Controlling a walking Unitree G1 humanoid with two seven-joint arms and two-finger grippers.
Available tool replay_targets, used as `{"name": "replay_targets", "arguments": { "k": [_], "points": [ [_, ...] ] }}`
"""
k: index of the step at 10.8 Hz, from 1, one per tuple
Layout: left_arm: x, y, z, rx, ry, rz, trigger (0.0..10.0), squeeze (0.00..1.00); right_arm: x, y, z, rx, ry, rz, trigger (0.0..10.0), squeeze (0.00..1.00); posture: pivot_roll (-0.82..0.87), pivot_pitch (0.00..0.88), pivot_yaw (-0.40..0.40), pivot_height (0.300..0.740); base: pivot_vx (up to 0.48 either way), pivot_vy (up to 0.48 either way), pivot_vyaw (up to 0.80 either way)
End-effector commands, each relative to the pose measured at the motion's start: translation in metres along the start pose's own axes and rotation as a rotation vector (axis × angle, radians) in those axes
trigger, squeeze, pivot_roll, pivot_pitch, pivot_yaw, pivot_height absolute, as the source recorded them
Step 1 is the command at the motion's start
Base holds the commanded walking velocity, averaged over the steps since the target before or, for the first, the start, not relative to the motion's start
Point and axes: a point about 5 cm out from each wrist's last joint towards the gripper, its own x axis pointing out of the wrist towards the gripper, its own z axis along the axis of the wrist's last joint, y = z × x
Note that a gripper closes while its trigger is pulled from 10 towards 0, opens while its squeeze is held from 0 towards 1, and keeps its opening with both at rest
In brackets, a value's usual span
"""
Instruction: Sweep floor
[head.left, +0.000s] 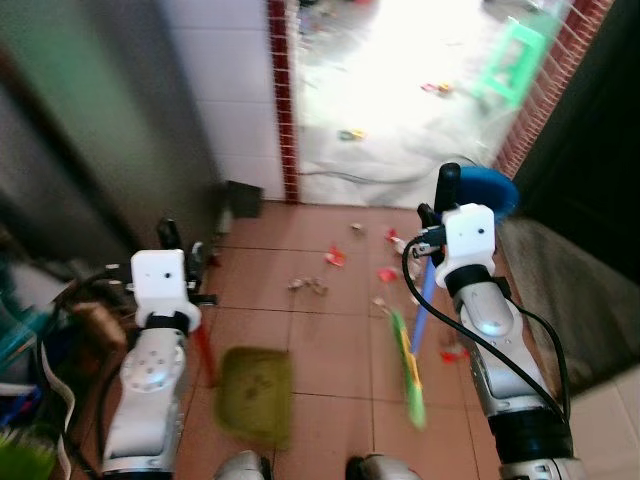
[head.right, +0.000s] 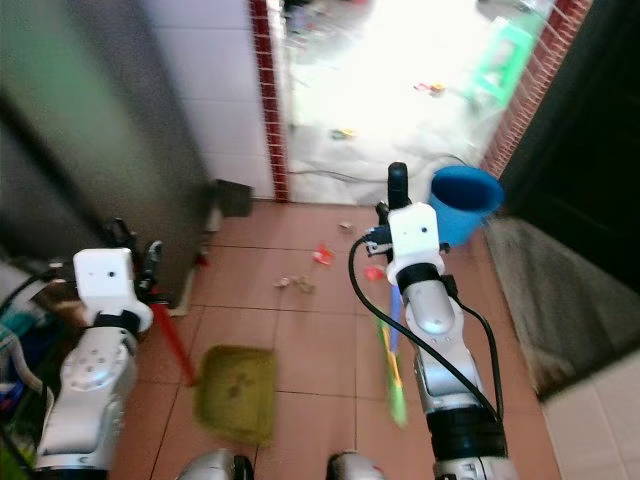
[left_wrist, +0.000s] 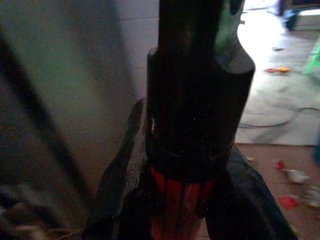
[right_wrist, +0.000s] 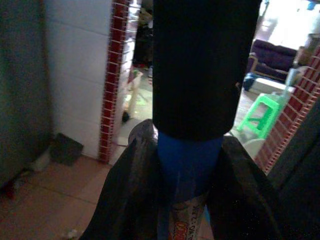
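While motion blur smears the broom (head.left: 411, 372) head, right gripper (right_wrist: 186, 165) fingers clamp its blue handle; left gripper (left_wrist: 181, 200) fingers clamp the dustpan (head.left: 256, 394) handle.

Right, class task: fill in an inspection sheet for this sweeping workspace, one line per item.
Surface: terracotta tile floor.
Job's things: green dustpan on the floor with a red handle; broom with a blue handle.
Clutter: red and pale scraps scattered on the tiles ahead.
Grippers: left end effector shut on the red handle; right end effector shut on the blue handle.
Cables: black cable looped along the right arm.
Surroundings: blue bucket, green stool, bright doorway.
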Motion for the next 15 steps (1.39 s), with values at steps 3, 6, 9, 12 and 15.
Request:
{"name": "replay_targets", "arguments": {
  "k": [3,6,9,12,15],
  "points": [
    [0.0043,-0.0091,0.0081,-0.073,-0.037,-0.048,10.0,0.0,0.0047,-0.001,0.0094,-0.014,-0.043,0.0,10.0,0.0,-0.08,0.076,0.017,0.74,0.0,0.0,-0.8],
    [0.008,-0.0073,0.0114,-0.074,-0.051,-0.065,10.0,0.0,0.004,0.0005,0.0075,-0.012,-0.037,0.004,10.0,0.0,-0.08,0.071,0.024,0.74,0.181,0.0,-0.8],
    [0.0055,-0.0105,0.0094,-0.083,-0.042,-0.081,10.0,0.0,0.0048,0.0026,0.0077,-0.012,-0.04,0.01,10.0,0.0,-0.08,0.071,0.024,0.74,0.33,0.0,-0.8],
    [0.0056,-0.0113,0.0077,-0.08,-0.035,-0.088,10.0,0.0,0.0069,0.0024,0.0078,-0.015,-0.042,0.014,10.0,0.0,-0.08,0.071,0.023,0.74,0.322,0.0,-0.8],
    [0.0079,-0.0146,0.0076,-0.081,-0.033,-0.096,10.0,0.0,0.0081,0.0017,0.0121,-0.044,-0.063,0.019,10.0,0.0,-0.09,0.066,0.022,0.74,0.301,0.0,0.0]
  ]
}}
